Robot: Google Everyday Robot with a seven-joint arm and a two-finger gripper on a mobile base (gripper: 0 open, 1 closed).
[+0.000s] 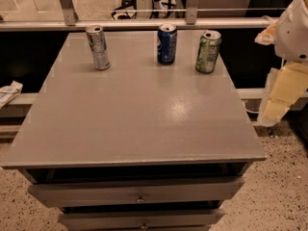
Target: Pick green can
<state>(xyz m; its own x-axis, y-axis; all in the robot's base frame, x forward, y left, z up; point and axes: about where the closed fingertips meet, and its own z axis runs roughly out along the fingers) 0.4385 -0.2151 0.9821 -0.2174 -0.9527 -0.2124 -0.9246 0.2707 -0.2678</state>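
Observation:
The green can (208,51) stands upright at the far right of the grey cabinet top (139,114). It has a light green body with pale markings and a silver top. My gripper (276,102) hangs off the right side of the cabinet, beyond its edge. It is to the right of the green can and nearer to me, and it touches nothing. The white arm housing (293,28) sits above it.
A dark blue can (167,44) stands at the far middle and a slimmer silver can (97,47) at the far left. The cabinet has drawers (139,191) in front. A rail (144,24) runs behind it. Speckled floor (284,196) lies to the right.

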